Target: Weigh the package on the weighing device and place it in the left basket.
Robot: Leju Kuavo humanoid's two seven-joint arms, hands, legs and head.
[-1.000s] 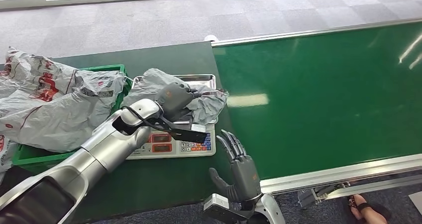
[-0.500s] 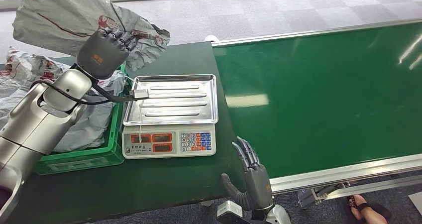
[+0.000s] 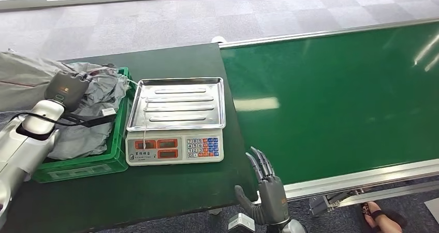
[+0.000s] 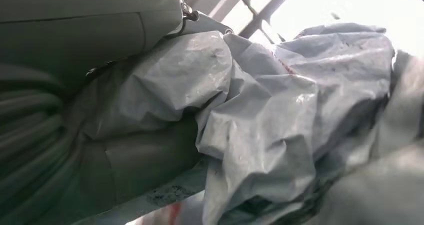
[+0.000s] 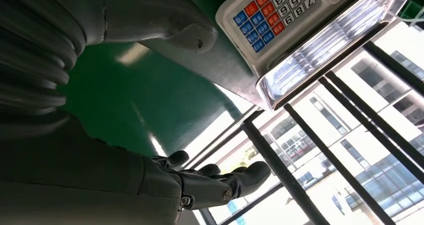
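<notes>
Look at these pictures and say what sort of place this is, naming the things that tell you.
Probably a parcel sorting or packing station. A wide green conveyor belt runs beside a table holding an electronic weighing scale, and a green basket holds grey plastic mail packages.

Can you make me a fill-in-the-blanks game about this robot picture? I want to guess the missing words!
1. The shiny metal tray on top of the white weighing scale has ____ on it.
2. The crinkly grey plastic package lies in the ____ plastic basket.
3. The robot's left hand holds the ____.
4. The robot's right hand, fingers spread, holds ____.

Missing words: nothing; green; package; nothing
</notes>
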